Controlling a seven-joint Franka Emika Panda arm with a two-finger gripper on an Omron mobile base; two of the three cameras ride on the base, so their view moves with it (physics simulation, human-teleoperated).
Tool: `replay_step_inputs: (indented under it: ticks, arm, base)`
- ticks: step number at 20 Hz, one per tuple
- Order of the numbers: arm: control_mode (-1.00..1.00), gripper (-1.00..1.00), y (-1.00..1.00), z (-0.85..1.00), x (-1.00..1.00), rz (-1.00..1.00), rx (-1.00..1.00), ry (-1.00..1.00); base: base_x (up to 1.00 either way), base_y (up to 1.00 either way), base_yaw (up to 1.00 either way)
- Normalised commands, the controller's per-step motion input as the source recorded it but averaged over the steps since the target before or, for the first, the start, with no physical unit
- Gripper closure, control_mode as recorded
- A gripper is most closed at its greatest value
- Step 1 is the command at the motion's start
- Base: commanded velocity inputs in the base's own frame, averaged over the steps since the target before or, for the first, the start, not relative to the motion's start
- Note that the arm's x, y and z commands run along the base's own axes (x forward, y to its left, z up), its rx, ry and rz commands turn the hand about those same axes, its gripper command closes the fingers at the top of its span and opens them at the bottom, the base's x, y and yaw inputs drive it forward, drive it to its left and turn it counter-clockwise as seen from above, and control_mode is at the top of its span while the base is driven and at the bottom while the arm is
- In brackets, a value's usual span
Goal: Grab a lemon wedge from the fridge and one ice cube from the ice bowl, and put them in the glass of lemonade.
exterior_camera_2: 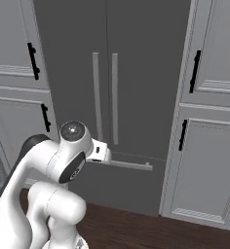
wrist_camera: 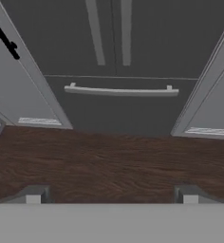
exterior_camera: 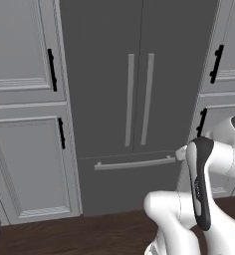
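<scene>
Closed fridge (exterior_camera: 139,99) filling the centre of both base views, flanked by light grey panelled cabinets (exterior_camera: 25,164) with black handles. Two vertical bar handles (exterior_camera: 139,99) sit side by side at the door seam; the drawer handle (wrist_camera: 121,90) crosses the upper middle of the hand view. The gripper (wrist_camera: 111,195) hangs low over the dark wood floor (wrist_camera: 109,161), fingertips (wrist_camera: 33,195) set wide apart, holding nothing, well short of the doors. The lemon wedge is presumably inside the shut fridge. Judged step: open a door. Raise the hand to mid-handle height, straddle one bar only, close firmly, then pull along the door's arc.
</scene>
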Motion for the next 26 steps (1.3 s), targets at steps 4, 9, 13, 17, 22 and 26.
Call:
replay_step_inputs:
  ticks: [4,9,13,17,22,26]
  arm:
    - [1.00,-1.00,0.00,0.00,0.00,0.00,0.00,0.00]
    - [1.00,-1.00,0.00,0.00,0.00,0.00,0.00,0.00]
    - [1.00,-1.00,0.00,0.00,0.00,0.00,0.00,0.00]
    - [-1.00,-1.00,0.00,0.00,0.00,0.00,0.00,0.00]
    - [-1.00,-1.00,0.00,0.00,0.00,0.00,0.00,0.00]
    - [-1.00,-1.00,0.00,0.00,0.00,0.00,0.00,0.00]
  base:
    - [0.00,0.03,-0.22]
    - [0.00,0.33,-0.23]
    - [0.01,0.37,-0.11]
    - [0.00,0.14,-0.01]
    - [0.00,0.00,0.00]
    - [0.00,0.00,0.00]
